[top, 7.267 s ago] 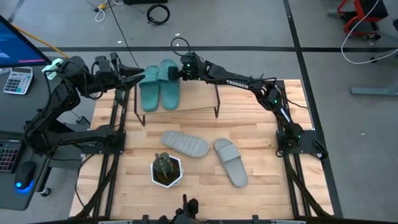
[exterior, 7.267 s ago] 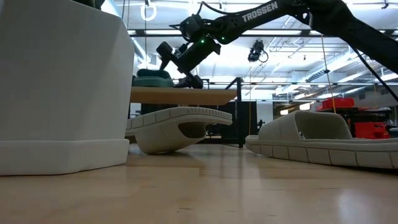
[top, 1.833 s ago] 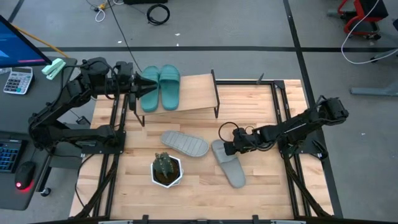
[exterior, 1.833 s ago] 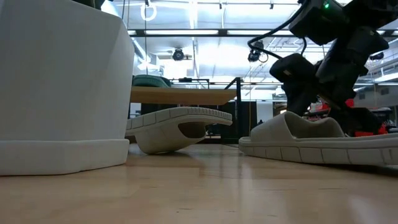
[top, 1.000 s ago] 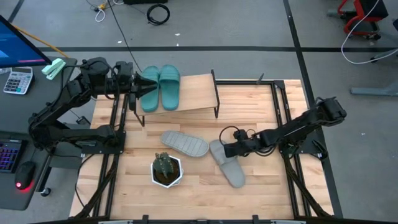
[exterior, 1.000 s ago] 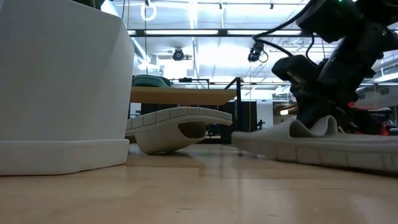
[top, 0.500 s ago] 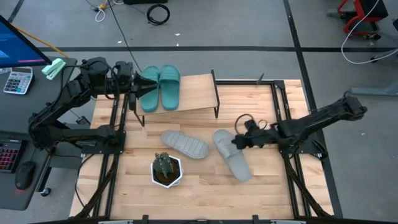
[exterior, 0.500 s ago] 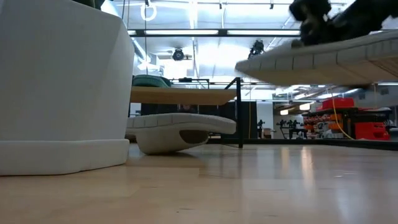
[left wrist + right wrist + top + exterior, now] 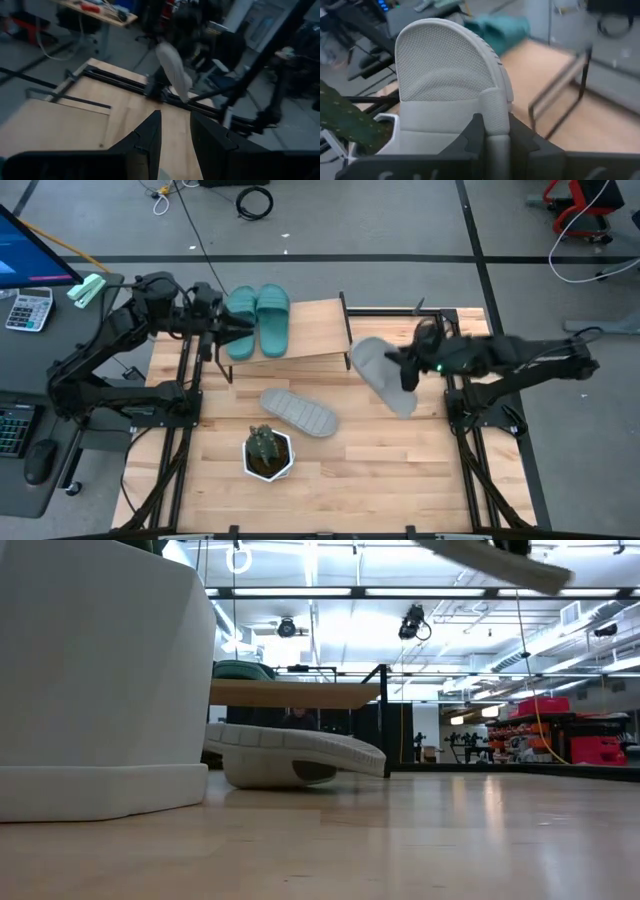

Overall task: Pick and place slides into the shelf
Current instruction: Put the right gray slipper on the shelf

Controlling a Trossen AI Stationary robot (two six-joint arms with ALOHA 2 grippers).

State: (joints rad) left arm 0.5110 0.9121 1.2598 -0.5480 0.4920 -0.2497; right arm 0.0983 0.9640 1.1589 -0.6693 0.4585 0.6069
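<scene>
Two teal slides (image 9: 258, 320) lie side by side on the left half of the shelf (image 9: 315, 332). My left gripper (image 9: 238, 327) stands open at the left teal slide's edge; whether it touches the slide, I cannot tell. A light grey slide (image 9: 375, 365) hangs in the air just right of the shelf's right end, with my right gripper (image 9: 405, 368) shut on it. Its ribbed sole (image 9: 500, 562) shows high in the low view. A second grey slide (image 9: 297, 412) rests sole up on the table. My right gripper pinches the grey slide between its two fingers at one long side (image 9: 494, 112), where the strap meets the sole's ribbed edge. It comes at the slide from the table's right side. The slide is lifted clear of the table and tilted, its heel end (image 9: 445, 55) pointing away from the wrist.
A potted plant in a white pot (image 9: 267, 452) stands near the table's front, left of centre, and fills the left of the low view (image 9: 100, 680). The shelf's right half (image 9: 320, 325) is bare board. Black frame rails (image 9: 462, 395) run along the table's sides.
My right gripper has risen from the table with the grey slide and carried it toward the far edge and the shelf's right end. The slide, flat on the table before, now hangs clear and tilted. The other grey slide has rocked, its raised end coming down.
</scene>
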